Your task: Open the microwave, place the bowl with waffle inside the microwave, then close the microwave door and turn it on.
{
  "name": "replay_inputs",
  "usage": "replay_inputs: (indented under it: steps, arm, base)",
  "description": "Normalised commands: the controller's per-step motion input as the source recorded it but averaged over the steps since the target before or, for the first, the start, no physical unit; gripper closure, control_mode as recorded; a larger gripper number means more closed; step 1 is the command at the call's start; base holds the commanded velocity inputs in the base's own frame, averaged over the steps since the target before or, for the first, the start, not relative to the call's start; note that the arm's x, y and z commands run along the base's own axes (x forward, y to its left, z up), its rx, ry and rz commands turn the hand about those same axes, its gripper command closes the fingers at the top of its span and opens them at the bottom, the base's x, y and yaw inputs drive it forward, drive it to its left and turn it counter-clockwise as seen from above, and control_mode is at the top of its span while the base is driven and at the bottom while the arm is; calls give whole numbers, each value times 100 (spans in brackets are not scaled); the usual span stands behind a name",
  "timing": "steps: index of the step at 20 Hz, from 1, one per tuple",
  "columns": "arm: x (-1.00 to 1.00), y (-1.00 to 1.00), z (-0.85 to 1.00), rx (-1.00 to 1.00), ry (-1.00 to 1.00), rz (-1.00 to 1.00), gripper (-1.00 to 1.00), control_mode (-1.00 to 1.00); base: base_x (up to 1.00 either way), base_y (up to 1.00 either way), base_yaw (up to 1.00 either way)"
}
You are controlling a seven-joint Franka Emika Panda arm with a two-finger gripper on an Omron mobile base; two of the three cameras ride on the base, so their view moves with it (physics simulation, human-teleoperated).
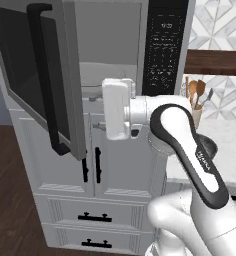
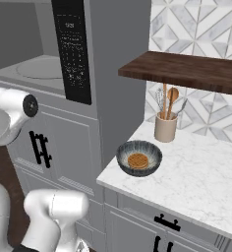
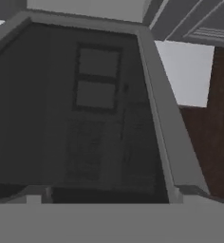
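Left base view: the microwave door (image 1: 40,75) stands swung open to the left, its black handle bar (image 1: 46,75) facing me; behind it I see the pale interior of the microwave (image 1: 110,45) and the black keypad panel (image 1: 165,47); my arm's white wrist block sits just below the cavity opening, in front of the white cabinet doors (image 1: 65,165). Right base view: the bowl (image 2: 139,158) rests on the marble worktop (image 2: 196,182) near its left edge, with the waffle (image 2: 137,160) lying flat inside it; a tan utensil cup (image 2: 166,126) with wooden spoons stands just behind the bowl, under a dark wooden shelf (image 2: 187,69); the turntable (image 2: 37,69) shows inside the cavity. Hand view: I look onto the dark glass of the door, its grey frame running along the right; the hand is at its full spread and holds nothing.
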Motion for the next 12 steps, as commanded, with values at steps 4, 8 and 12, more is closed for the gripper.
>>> replay_inputs:
  steps: [4, 8, 12]
  arm:
    - [53, 28, 3, 0, 64, 13, -100, -100]
    - [49, 86, -51, -9, 39, 6, -100, -100]
    - [48, 99, -55, -12, 39, 5, -100, -100]
  base:
    - [0, 0, 0]
    - [0, 0, 0]
    - [0, 0, 0]
